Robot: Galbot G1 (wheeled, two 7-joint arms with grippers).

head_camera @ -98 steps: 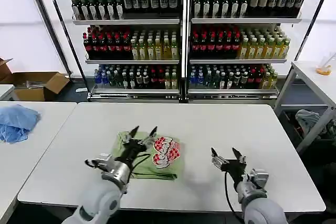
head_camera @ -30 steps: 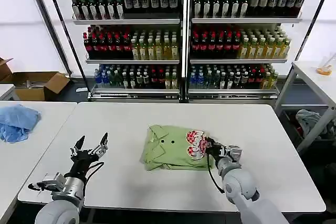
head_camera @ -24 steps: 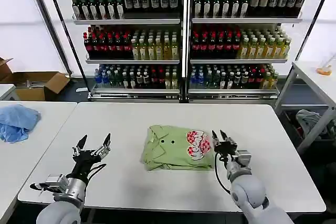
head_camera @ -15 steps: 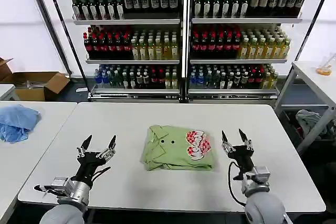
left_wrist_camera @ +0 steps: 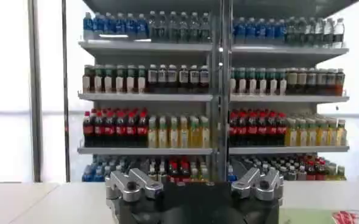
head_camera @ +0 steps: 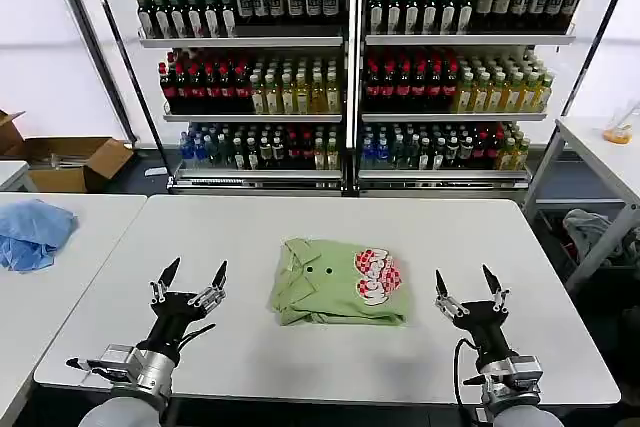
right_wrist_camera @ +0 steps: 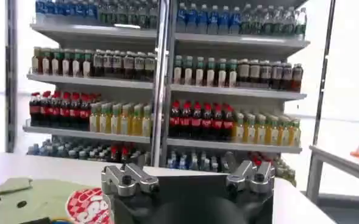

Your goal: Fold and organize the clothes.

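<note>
Right gripper (head_camera: 467,290) has let go of the shirt and pulled back toward the near table edge; a second ago it was at the shirt's right edge beside the print, now it sits well apart, fingers spread wide, holding nothing. Left gripper (head_camera: 190,281) is parked on the other side, fingers also wide and empty, up a bit from where it was. Both arms clear, so I'd judge the fold done and the arms retreating. Polo shirt (head_camera: 335,283) lies mid-table (head_camera: 420,232) between the two grippers as a compact rectangle: collar and small buttons on its left part, red-and-white cartoon print face up on its right part, edges fairly square, slight bulge along the near hem. Position unchanged since release.
</note>
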